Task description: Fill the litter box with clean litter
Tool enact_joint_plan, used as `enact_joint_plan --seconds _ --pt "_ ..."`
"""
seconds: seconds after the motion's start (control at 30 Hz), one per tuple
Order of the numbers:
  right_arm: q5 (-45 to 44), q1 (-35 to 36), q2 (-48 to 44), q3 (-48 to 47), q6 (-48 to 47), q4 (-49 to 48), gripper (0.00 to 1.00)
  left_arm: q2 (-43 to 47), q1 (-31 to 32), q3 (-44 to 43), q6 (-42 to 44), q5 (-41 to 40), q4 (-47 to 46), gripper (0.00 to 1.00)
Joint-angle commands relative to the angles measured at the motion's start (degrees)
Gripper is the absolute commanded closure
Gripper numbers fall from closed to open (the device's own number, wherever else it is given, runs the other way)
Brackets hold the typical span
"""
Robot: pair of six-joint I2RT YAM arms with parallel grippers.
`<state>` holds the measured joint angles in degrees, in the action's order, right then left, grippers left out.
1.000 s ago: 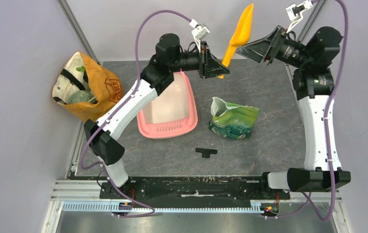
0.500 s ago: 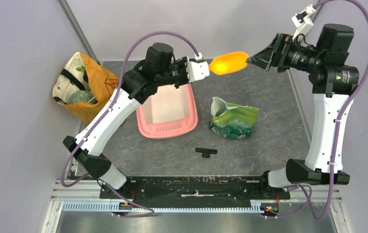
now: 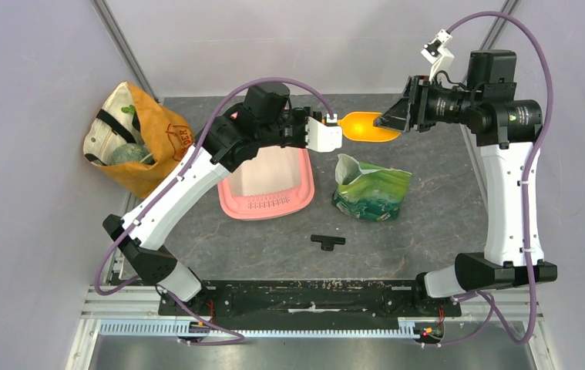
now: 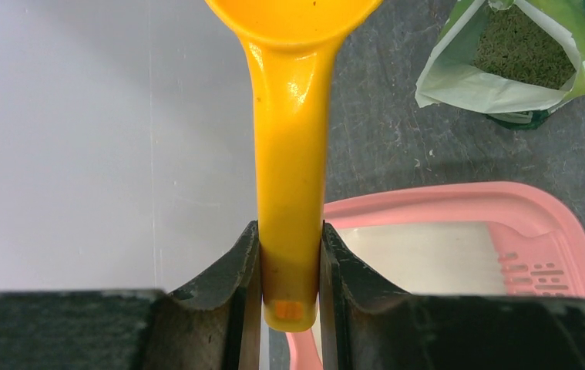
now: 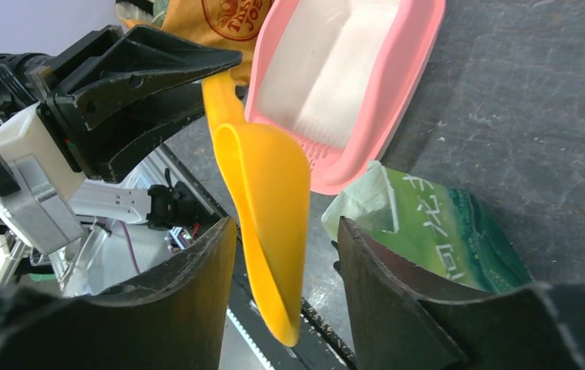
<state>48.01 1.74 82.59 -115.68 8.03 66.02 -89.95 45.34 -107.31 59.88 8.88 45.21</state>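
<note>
Litter box [image 3: 304, 189] beneath left jaws gripping orange scoop [image 3: 366, 126] handle, right jaws wide around its bowl

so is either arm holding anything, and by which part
The left gripper is shut on the orange scoop, at the end of its handle. The right gripper is open around the scoop's bowl, not gripping it.

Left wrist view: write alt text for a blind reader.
The left tool clamps the handle of an orange scoop that points away from the camera. To the right, on the dark table, lie the pink litter box and an open green bag showing litter inside.
</note>
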Motion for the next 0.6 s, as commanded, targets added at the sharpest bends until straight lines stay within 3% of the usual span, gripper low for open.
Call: enact_joint_plan --seconds 0.0,0.13,0.2,0.3,0.33,0.43,0.5,0.57 --pt "-0.8 1.6 0.4 -0.1 -2.9 1.5 0.48 0.5 0.0 -2.6 0.8 0.0 -0.9 0.98" --pt "-1.0 2.3 0.6 -0.2 -3.7 1.3 0.77 0.6 0.1 -3.0 -1.3 0.7 -0.9 0.95" --pt "-1.0 2.3 0.7 -0.7 -3.3 0.9 0.98 0.6 -0.1 -3.4 -5.6 0.2 -1.5 0.66" --pt "-1.0 2.3 0.9 -1.3 -2.1 -0.2 1.00 0.3 -3.4 -7.1 -16.8 4.8 0.8 0.34" --pt "-1.0 2.1 0.8 -1.3 -1.9 -0.6 1.00 -0.2 -6.3 -9.7 -22.0 11.1 3.1 0.14" --pt "0.4 1.3 0.7 -0.4 -0.4 -2.8 1.00 -0.1 -16.7 -12.6 -38.2 30.7 2.6 0.12" --pt "2.1 0.6 0.5 0.7 1.3 -5.7 1.00 1.9 -23.0 -8.3 -52.1 38.4 -5.2 0.12" --pt "2.7 0.4 0.0 2.1 2.5 -8.3 1.00 4.4 -26.0 -2.4 -67.5 38.8 -14.1 0.11"
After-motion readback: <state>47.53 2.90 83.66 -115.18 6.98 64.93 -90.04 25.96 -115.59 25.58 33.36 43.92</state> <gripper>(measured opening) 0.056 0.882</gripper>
